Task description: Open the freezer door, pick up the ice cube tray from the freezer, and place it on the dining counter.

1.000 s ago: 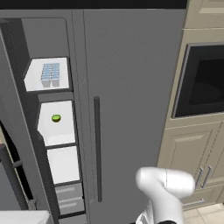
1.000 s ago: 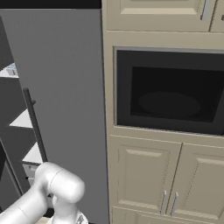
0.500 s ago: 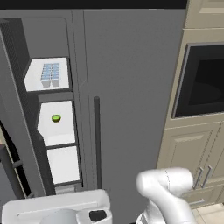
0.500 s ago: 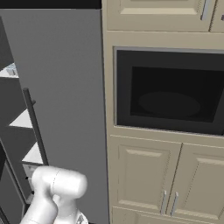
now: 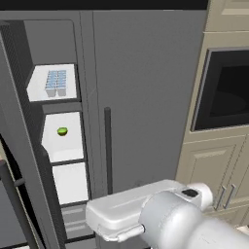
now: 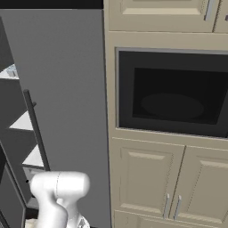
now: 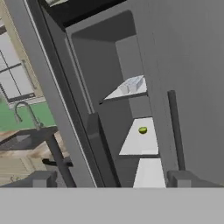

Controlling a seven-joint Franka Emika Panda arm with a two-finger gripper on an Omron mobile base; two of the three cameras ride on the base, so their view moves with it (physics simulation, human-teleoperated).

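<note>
1. The freezer [image 5: 53, 146] stands open, its door [image 7: 48, 100] swung wide, so you're on the pick-up step.
2. The ice cube tray [image 5: 56, 83] lies on the freezer's top shelf, above the small green item [image 5: 62, 131].
3. Your pincer [image 7: 111, 178] is released and empty, low before the freezer; raise it toward the tray.

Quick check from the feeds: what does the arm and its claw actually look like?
The arm is glossy white with smooth rounded links, a small dark cap on top and a thin white loop on its underside. The claw has two small, blocky dark grey fingertips. No markings visible.
</note>
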